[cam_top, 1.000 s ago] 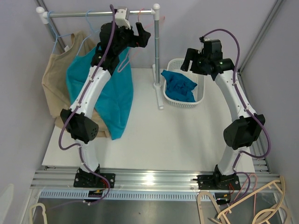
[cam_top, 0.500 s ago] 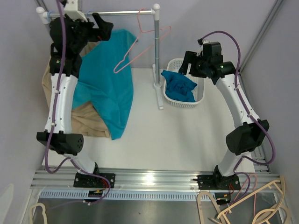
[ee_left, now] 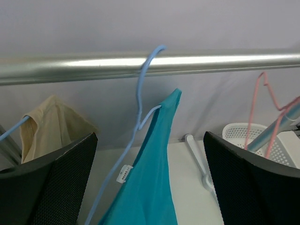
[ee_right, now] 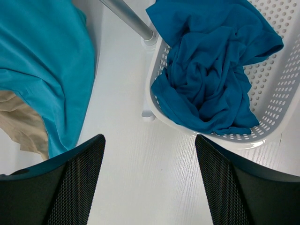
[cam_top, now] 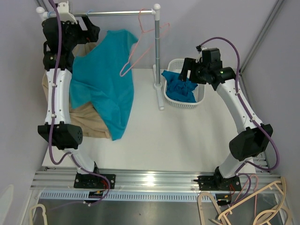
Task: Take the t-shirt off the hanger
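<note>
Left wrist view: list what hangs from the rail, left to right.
Beige garment → teal t-shirt → pink hanger.

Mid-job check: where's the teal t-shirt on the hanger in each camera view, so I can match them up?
Top external: teal t-shirt left of centre, hanging below the rail.
Left wrist: bottom centre, on the blue hanger.
Right wrist: upper left.
Shared landmark: the white basket, seen in all three views.
</note>
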### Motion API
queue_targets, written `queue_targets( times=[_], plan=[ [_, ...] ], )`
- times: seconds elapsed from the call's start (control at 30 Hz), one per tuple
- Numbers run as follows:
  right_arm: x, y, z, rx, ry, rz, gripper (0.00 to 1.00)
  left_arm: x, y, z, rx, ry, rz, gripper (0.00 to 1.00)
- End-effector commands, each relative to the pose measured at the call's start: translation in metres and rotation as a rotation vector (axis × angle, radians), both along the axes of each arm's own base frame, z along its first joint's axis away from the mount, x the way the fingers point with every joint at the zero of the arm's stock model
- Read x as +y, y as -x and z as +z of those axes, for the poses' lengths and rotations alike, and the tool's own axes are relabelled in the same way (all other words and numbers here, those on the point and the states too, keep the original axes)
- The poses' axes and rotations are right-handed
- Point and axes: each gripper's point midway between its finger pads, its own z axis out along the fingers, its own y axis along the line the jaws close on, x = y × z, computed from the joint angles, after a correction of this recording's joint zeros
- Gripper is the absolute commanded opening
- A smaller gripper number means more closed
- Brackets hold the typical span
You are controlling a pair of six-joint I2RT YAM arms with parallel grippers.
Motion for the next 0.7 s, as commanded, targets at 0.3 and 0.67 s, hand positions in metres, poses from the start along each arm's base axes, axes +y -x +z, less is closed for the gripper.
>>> queue_targets(
  times=[0.3, 0.67],
  plan=[
    [-0.006, 0.006, 0.041, -0.096, -0.016, -0.027, 0.82, 0.006, -0.046, -0.029, 0.065, 0.057, 0.013, 0.65],
    [-0.006, 0.004, 0.043, -0.096, -0.033, -0.025, 0.81, -0.007, -0.055, -0.027, 0.044, 0.130, -0.047, 0.01]
  ],
)
